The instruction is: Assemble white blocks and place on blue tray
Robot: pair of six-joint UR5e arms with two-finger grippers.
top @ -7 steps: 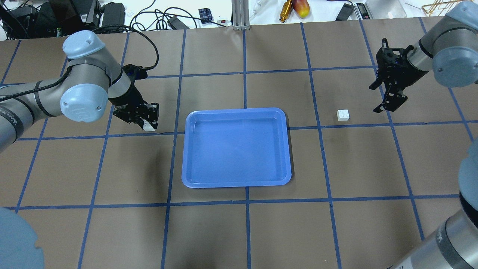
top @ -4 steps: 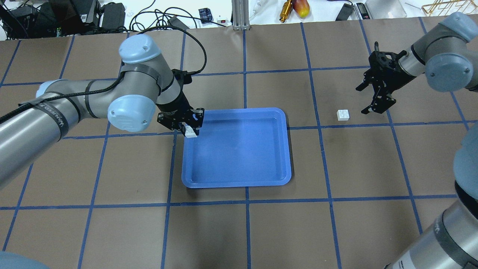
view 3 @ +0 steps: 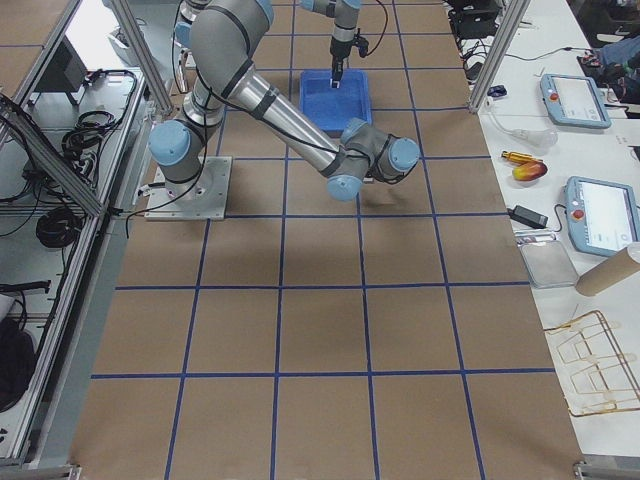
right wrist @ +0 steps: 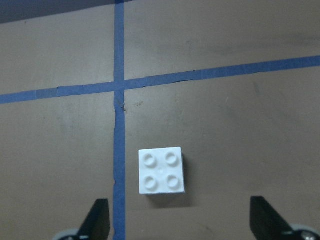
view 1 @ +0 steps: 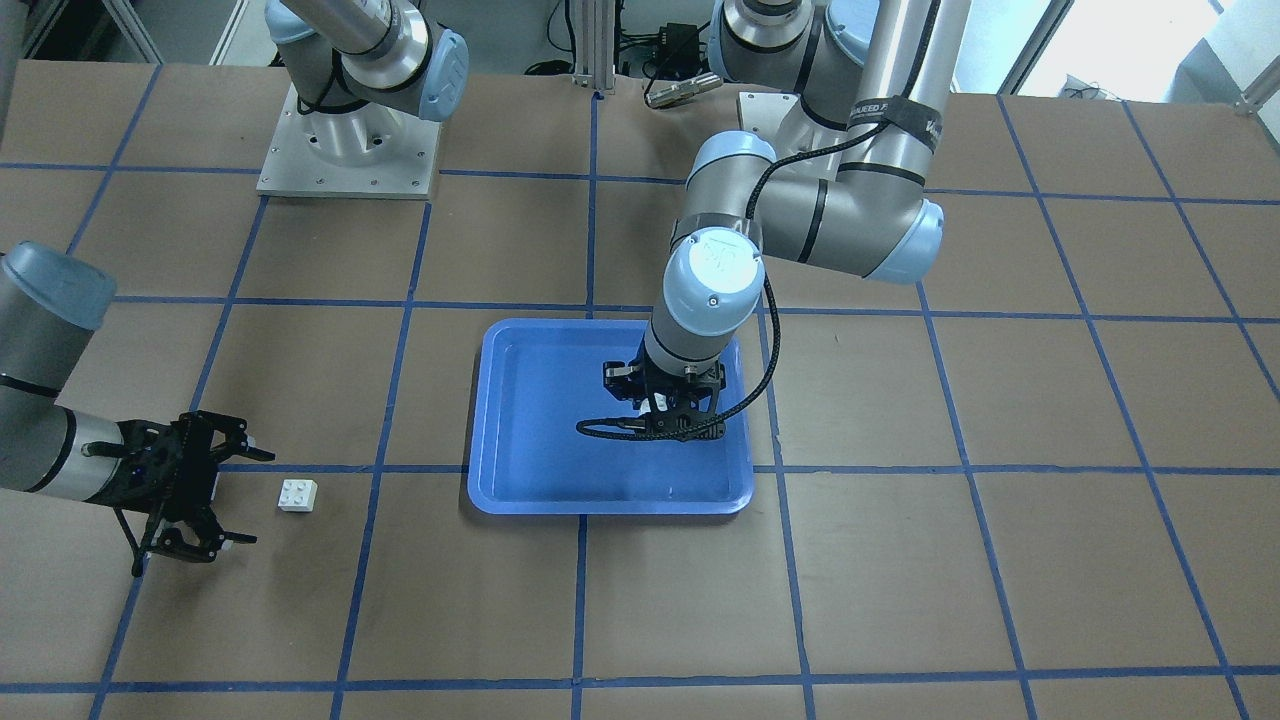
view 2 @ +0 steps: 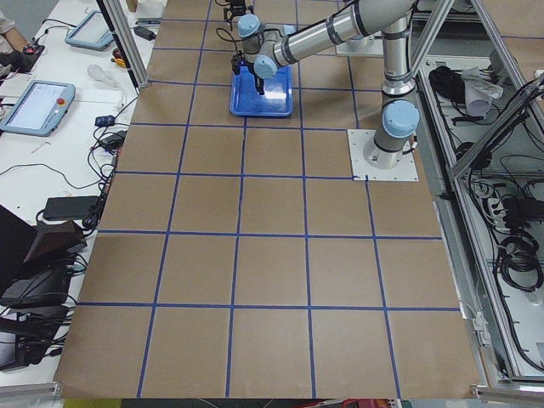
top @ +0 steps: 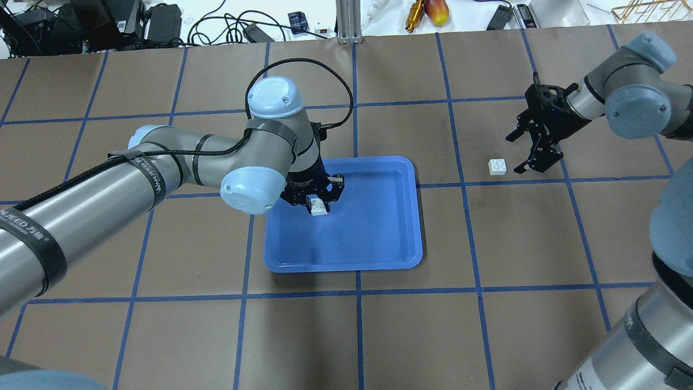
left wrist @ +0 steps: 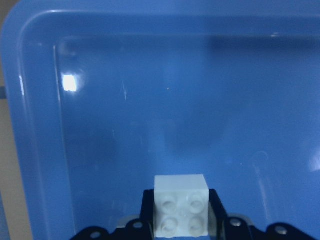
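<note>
Now the brown gridded table (top: 487, 336) shows 2 jobs going at once. The left arm (top: 162, 173) has swung in from the robot's left. 1 second ago its tool was low over the bare table beside the blue tray (top: 373, 233), half a second ago it was crossing the tray's left rim, and at present it hangs over the tray's floor, in the left part towards the far rim.

The left gripper (top: 318, 205) is clamped on 1 white block (left wrist: 181, 211), fingers pressed to its 2 sides. The wrist view shows the block's round studs facing the camera. Whether it already touches the tray floor I cannot tell.

The right gripper (top: 515, 154), its fingers spread wide, has drawn closer to the other white block (top: 497, 167). That block has not moved. It sits studs up on the table, well apart from the tray on the robot's right, and in the right wrist view it lies ahead of the 2 spread fingertips, not yet between them.

So the 2 blocks are not yet joined. My guess is that the first will be set down in the tray and the second fetched and pressed onto it there.
</note>
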